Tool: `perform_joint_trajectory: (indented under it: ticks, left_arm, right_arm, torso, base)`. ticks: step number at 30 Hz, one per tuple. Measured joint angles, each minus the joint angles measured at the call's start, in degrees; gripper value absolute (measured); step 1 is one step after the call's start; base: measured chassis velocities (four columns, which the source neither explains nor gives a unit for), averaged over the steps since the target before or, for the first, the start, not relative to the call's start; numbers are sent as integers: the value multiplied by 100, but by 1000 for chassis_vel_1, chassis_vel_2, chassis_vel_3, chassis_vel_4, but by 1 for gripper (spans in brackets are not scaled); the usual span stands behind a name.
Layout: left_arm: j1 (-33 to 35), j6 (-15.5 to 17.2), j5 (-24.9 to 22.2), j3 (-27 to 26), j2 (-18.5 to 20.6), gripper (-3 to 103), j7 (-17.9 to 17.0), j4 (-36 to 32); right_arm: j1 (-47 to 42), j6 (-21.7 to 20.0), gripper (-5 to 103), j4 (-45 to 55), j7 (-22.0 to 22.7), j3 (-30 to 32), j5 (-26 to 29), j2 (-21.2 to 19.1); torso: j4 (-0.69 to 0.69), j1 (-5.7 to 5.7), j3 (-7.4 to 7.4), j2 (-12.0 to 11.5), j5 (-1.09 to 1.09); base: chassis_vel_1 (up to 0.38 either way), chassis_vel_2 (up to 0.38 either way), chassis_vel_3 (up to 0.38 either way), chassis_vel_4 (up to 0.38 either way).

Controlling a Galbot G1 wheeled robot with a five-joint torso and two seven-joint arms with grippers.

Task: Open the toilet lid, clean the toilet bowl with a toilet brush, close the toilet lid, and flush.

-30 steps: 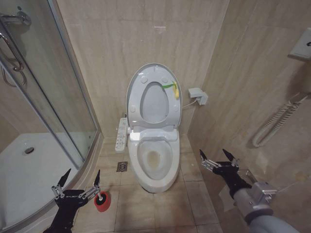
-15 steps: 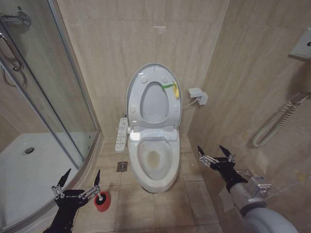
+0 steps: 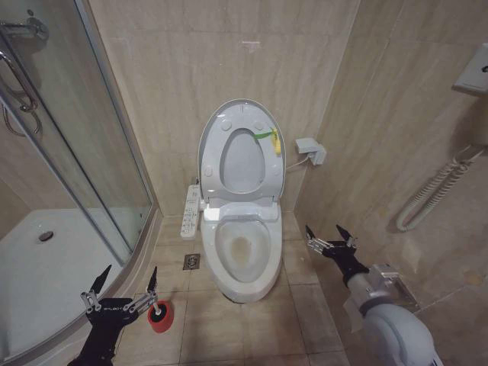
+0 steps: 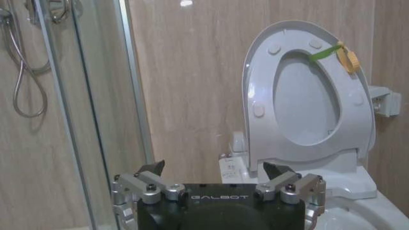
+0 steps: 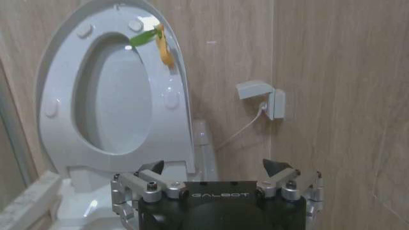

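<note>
Beside the toilet bowl (image 3: 244,255), the open right tool (image 3: 329,235) has edged closer; left tool (image 3: 122,285) open.

We see a curved glass shower enclosure (image 3: 91,175), and everything else sits around it. Inside it, a white shower tray (image 3: 46,267) with a round drain (image 3: 46,236). Just beside its base, a square floor drain (image 3: 192,261) in the tiles. Well apart from it, a white wall socket box (image 3: 310,150) with a cable, and farther still, a coiled hose (image 3: 435,191).
</note>
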Motion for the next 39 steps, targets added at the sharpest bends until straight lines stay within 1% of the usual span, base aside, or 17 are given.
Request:
perform_joint_trajectory:
  ticks: [2, 3, 6, 7, 11, 14, 15, 19, 21, 22, 27, 34, 39]
  left_arm:
    - [0, 0, 0, 0, 0, 100, 0, 0]
    - [0, 0, 0, 0, 0, 100, 0, 0]
    - [0, 0, 0, 0, 0, 100, 0, 0]
    - [0, 0, 0, 0, 0, 100, 0, 0]
    - [0, 0, 0, 0, 0, 100, 0, 0]
    - [0, 0, 0, 0, 1, 100, 0, 0]
    - [0, 0, 0, 0, 0, 100, 0, 0]
    - [0, 0, 0, 0, 1, 100, 0, 0]
    - [0, 0, 0, 0, 0, 100, 0, 0]
    - [0, 0, 0, 0, 0, 100, 0, 0]
    - [0, 0, 0, 0, 0, 100, 0, 0]
    - [0, 0, 0, 0, 0, 100, 0, 0]
    - [0, 0, 0, 0, 1, 100, 0, 0]
  right_arm:
    - [295, 62, 100, -287, -3, -69, 2, -132]
    - [295, 62, 100, -287, -3, -69, 2, -132]
    - [732, 90, 100, -596, 31, -145, 56, -243]
    - [732, 90, 100, -596, 31, -145, 56, -243]
    - [1339, 198, 100, -1037, 51, -296, 90, -287]
    - [1502, 247, 100, -1182, 55, -353, 88, -280]
    - [1749, 304, 100, -1409, 60, -450, 84, -260]
    - [2175, 438, 100, -1911, 66, -636, -7, -236]
    - [2566, 489, 100, -2351, 49, -750, -140, -223]
    - [2566, 489, 100, -2351, 49, -750, -140, -223]
    - [3272, 627, 100, -3030, 4, -841, -340, -176]
    - [3851, 673, 100, -3498, 23, -960, -499, 9]
    - [4341, 832, 100, -3965, -63, -994, -747, 170]
  torso:
    - [0, 0, 0, 0, 1]
    - [0, 0, 0, 0, 1]
    - [0, 0, 0, 0, -1]
    - [0, 0, 0, 0, -1]
    - [0, 0, 0, 0, 0]
    - [-1, 0, 0, 0, 0]
    - [1, 0, 0, 0, 0]
    - [0, 0, 0, 0, 0]
    - [0, 1, 0, 0, 0]
    - [0, 1, 0, 0, 0]
    - [-1, 0, 0, 0, -1]
    - [0, 0, 0, 0, -2]
    - [0, 0, 0, 0, -1]
  base:
    - [0, 0, 0, 0]
    - [0, 0, 0, 0]
    - [0, 0, 0, 0]
    - [0, 0, 0, 0]
    - [0, 0, 0, 0]
    - [0, 0, 0, 0]
    - [0, 0, 0, 0]
    - [0, 0, 0, 0]
    - [0, 0, 0, 0]
    - [0, 0, 0, 0]
    - [0, 0, 0, 0]
    - [0, 0, 0, 0]
    - [0, 0, 0, 0]
